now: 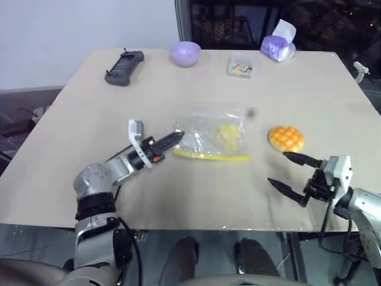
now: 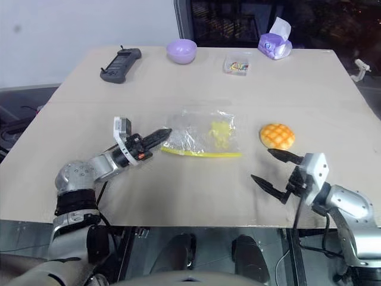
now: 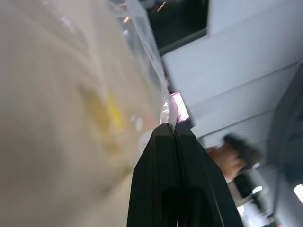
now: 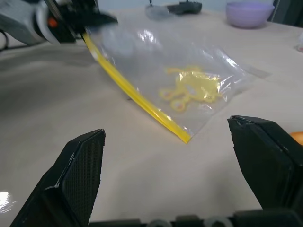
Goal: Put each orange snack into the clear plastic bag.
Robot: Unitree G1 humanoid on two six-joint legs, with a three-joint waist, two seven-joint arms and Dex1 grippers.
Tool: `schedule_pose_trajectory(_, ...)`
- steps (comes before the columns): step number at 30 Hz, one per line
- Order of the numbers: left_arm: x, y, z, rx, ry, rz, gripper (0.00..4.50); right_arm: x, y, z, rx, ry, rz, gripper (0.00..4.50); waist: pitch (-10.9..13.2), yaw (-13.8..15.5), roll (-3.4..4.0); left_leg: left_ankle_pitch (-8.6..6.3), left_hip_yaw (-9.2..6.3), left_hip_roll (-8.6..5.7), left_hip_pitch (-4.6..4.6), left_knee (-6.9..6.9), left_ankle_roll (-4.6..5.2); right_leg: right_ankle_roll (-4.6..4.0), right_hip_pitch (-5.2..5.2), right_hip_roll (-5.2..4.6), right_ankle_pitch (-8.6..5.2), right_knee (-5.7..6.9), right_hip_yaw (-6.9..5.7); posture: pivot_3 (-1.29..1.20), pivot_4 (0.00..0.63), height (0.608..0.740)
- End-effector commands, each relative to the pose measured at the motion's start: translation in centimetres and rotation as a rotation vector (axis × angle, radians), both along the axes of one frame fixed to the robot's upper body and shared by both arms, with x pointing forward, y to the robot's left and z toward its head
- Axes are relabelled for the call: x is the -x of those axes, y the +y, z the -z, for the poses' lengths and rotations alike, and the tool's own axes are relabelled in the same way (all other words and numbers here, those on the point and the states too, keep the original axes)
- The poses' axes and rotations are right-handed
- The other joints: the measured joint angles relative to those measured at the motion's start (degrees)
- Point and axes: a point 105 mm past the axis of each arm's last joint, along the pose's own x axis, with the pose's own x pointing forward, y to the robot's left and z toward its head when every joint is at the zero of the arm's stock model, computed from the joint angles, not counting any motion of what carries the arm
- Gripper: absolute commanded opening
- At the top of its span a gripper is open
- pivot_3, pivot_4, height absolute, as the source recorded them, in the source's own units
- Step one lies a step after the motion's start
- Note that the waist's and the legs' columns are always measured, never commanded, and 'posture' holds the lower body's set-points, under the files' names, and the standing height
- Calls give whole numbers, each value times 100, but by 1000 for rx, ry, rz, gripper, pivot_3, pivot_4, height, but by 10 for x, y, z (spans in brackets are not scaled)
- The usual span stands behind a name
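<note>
The left gripper (image 1: 178,137) was pinched tight on the near left corner of the clear plastic bag (image 1: 209,136), which lay, its left side lifted, at the middle of the table (image 1: 83,119) with its yellow seal strip (image 1: 211,156) along the near edge and a small pale-yellow piece (image 1: 231,134) inside; the orange snack (image 1: 286,139) sat on the table at the bag's three o'clock, apart from it. The right gripper (image 1: 288,170) hovered at the snack's six o'clock with its fingers spread wide and nothing between them; at the table's twelve o'clock edge stood a purple bowl (image 1: 186,53), a small clear box (image 1: 240,64), a tissue pack (image 1: 278,44) and a black controller (image 1: 124,67).
</note>
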Motion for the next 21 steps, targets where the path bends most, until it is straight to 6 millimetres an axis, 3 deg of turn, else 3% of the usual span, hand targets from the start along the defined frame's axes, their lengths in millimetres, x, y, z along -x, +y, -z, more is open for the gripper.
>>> schedule_pose_trajectory(1, 7, -17, 4, 28, 94, 6, 30, -8, 33, -1, 88, -94, -31, 4500, 0, 6, 0, 0, -1, 0, -1, 0, 0, 0, -1, 0, 0, 1, -1, 0, 150, 740)
schedule_pose_trajectory(5, 5, -25, 15, 70, 206, -42, 30, -3, 57, 15, 108, -12, -127, 4500, 3, 29, -7, 1, -4, -3, -8, 2, -2, 0, -4, -1, 0, -2, -3, 0, 150, 740)
schedule_pose_trajectory(6, 6, -28, 17, 70, 224, -44, 0, -6, 60, 16, 98, -5, -115, 4001, 3, 29, -7, 1, -3, -2, -8, 2, -2, 0, -3, -2, 0, -4, -1, 0, 150, 740)
schedule_pose_trajectory(7, 7, -30, 20, 68, 243, -50, 0, -10, 62, 17, 85, 0, -105, 3964, 3, 19, -7, 1, -2, -3, -8, 2, -2, 0, -3, -3, 0, -4, -1, 0, 150, 740)
schedule_pose_trajectory(10, 6, -30, 23, 84, 275, -78, 0, -21, 64, 17, 41, 35, -51, 2756, 2, 15, -9, 1, 4, -5, -3, 2, -2, 0, -3, -4, 1, -2, 6, 0, 150, 740)
schedule_pose_trajectory(15, 6, -26, 23, 113, 301, -101, 0, -36, 61, 23, -14, 99, 30, 339, 1, 16, -10, 1, 0, -5, -2, 2, -3, 0, -2, -3, 1, -1, 2, 0, 150, 740)
schedule_pose_trajectory(16, 7, -26, 23, 112, 304, -100, 0, -39, 60, 24, -16, 108, 44, 79, 1, 6, -10, 1, 1, -5, -3, 2, -3, 0, -2, -3, 1, -2, 3, 0, 150, 740)
schedule_pose_trajectory(21, 7, -24, 22, 130, 312, -105, 0, -56, 59, 22, -58, 116, 123, 24, 1, -5, -10, 2, 3, -5, -1, 1, -4, -1, -4, 0, 1, -1, 6, 0, 150, 740)
